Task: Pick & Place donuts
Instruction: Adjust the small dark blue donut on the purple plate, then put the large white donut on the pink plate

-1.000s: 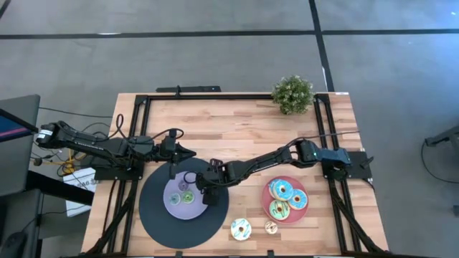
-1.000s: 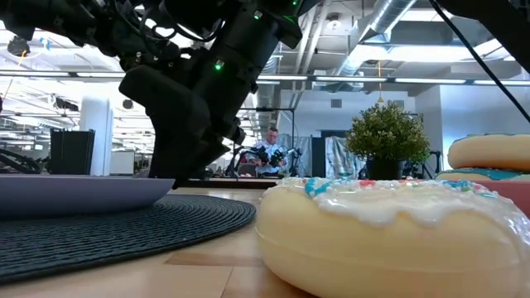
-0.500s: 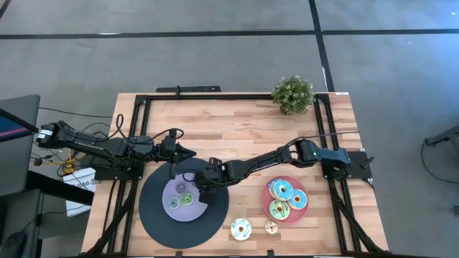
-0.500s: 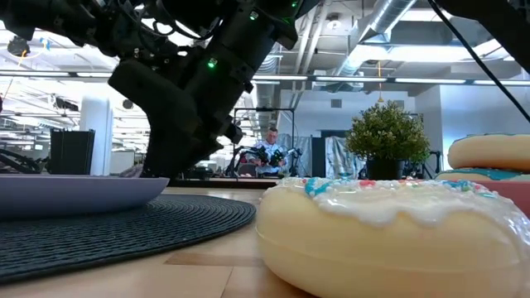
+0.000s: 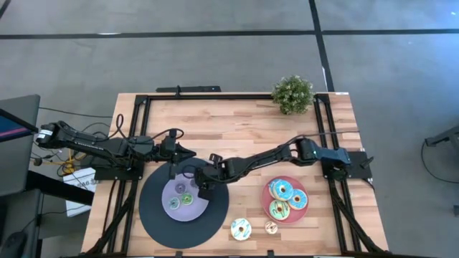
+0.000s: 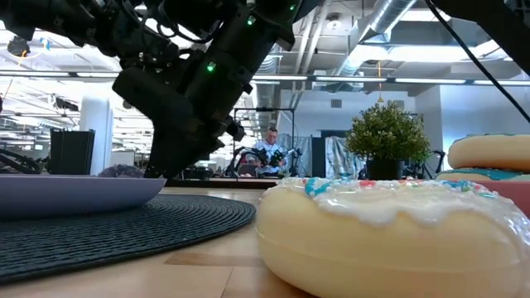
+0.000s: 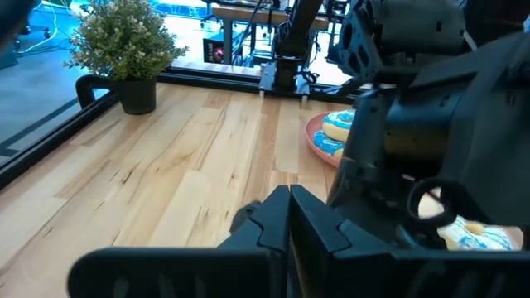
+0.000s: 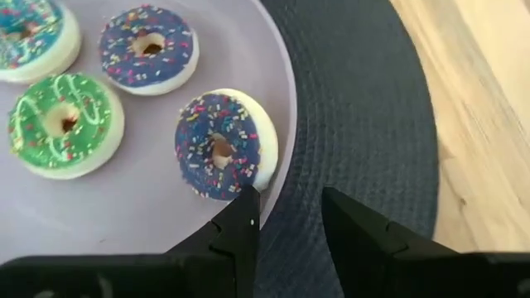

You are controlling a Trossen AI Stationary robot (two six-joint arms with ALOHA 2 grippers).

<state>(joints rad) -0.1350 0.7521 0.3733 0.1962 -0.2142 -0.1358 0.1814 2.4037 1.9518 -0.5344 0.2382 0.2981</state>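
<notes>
Fingers (image 8: 238, 232) of the right gripper (image 8: 290, 199) are seen spread apart, nothing pinched between them; 1 fingertip is just touching the edge of a purple sprinkled donut (image 8: 219, 145). That donut is laid at the rim of the lavender plate (image 8: 149, 203), which is set on the black disc (image 8: 356, 108). 3 more small donuts are counted on the same plate: a green one (image 8: 62, 124), a second purple one (image 8: 149, 50) and a blue one (image 8: 25, 29), cut off by the picture's edge.

The left gripper (image 7: 290, 217) is held beside the far edge of the disc, fingers pressed together, nothing held.

On the pink plate (image 5: 287, 180), well apart to the right, 3 larger donuts (image 5: 281, 190) are grouped. A white-iced donut (image 5: 240, 228) and a small pale donut (image 5: 271, 228) are left on the wooden table (image 5: 229, 122) near its front edge. A potted plant (image 5: 292, 94) is placed at the far edge.
</notes>
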